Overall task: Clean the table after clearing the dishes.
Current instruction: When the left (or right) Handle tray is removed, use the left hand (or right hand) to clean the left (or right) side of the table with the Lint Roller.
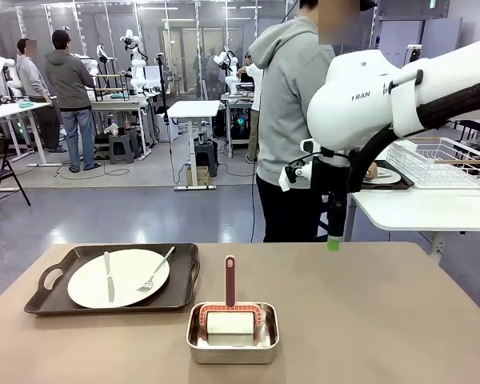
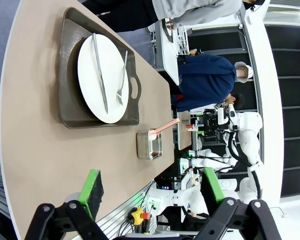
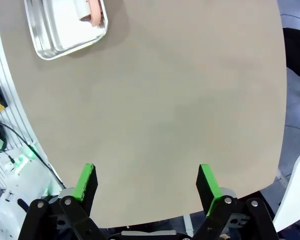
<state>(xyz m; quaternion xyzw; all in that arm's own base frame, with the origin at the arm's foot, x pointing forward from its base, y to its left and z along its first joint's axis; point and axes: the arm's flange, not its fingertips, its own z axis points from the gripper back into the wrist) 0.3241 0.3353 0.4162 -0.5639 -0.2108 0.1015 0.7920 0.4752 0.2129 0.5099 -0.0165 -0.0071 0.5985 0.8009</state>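
One tray with its white plate, fork and knife lies on the left part of the tabletop, its long axis running side to side, handles at the short ends. The left end effector, jaws wide apart and holding nothing, looks toward it and is the nearer one, I judge. The right end effector, also released and empty, hangs over the bare right part, well apart from the tray

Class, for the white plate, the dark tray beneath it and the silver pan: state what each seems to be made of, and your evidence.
The white plate looks like glazed ceramic, possibly melamine: smooth, even white, slight sheen. The dark tray seems moulded plastic: matte brown, rounded rim, cut-out handles. The silver pan is likely stainless steel: bright grey walls catching reflections.
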